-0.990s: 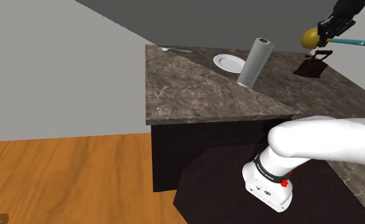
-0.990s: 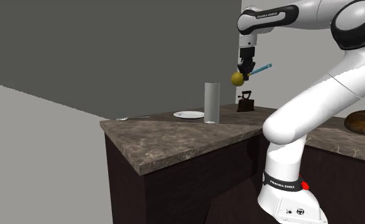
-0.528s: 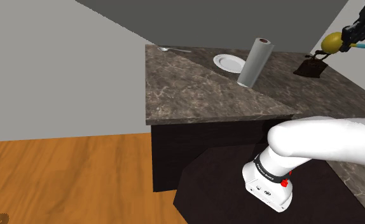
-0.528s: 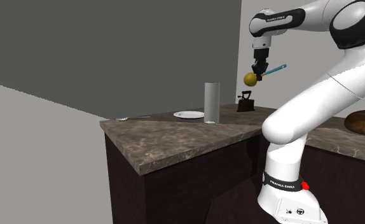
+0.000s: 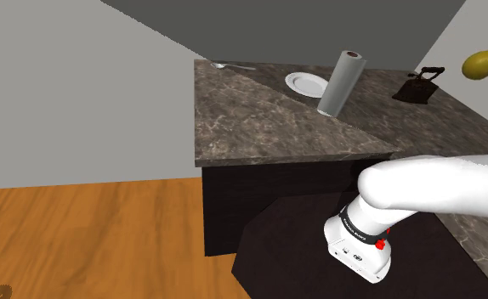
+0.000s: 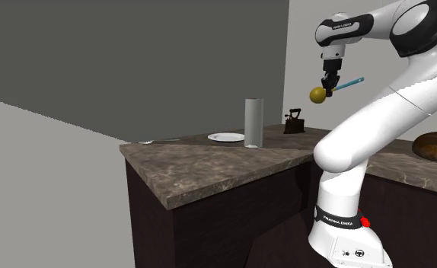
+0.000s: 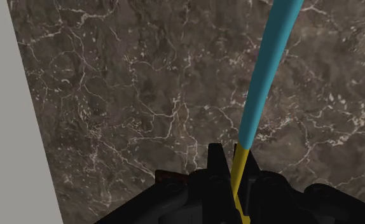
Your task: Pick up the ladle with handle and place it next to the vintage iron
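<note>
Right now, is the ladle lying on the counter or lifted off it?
Lifted: the jaws clasp the ladle by its handle, and it hangs in the air over the counter.

Bare table (image 7: 143, 95) lies open beneath the raised jaws clasping the ladle (image 6: 317, 94). The iron (image 6: 293, 120) stands nearby; the upright grey roll (image 6: 253, 122) and plate (image 6: 226, 137) sit beyond it.
</note>
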Controlling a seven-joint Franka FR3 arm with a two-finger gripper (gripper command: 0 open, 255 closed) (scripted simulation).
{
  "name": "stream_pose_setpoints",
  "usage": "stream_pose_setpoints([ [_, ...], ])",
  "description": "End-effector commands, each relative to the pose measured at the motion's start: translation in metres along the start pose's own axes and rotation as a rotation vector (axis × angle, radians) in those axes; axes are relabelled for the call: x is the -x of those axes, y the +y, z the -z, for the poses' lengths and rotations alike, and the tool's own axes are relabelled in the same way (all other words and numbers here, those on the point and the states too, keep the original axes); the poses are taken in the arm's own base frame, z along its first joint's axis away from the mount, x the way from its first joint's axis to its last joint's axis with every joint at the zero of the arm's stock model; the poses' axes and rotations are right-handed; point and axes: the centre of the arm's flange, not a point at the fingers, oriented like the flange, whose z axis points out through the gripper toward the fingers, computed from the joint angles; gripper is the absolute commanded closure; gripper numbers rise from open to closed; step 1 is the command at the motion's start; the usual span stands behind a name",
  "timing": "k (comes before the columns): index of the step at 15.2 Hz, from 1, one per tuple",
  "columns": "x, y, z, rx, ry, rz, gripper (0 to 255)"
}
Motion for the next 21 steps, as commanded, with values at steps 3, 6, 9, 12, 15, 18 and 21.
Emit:
stream_pose_setpoints([
  [3, 0.019, 0.05, -0.006, 0.001, -0.001, 0.002, 255],
  [6, 0.034, 0.086, -0.01, 0.001, -0.001, 0.002, 255],
  [9, 0.04, 0.098, -0.022, 0.001, -0.001, 0.002, 255],
  [12, 0.041, 0.095, -0.038, 0.001, -0.001, 0.002, 255],
  [15, 0.042, 0.093, -0.054, 0.001, -0.001, 0.002, 255],
  [18, 0.044, 0.09, -0.069, 0.001, -0.001, 0.002, 255],
  [21, 0.045, 0.088, -0.085, 0.001, -0.001, 0.002, 255],
])
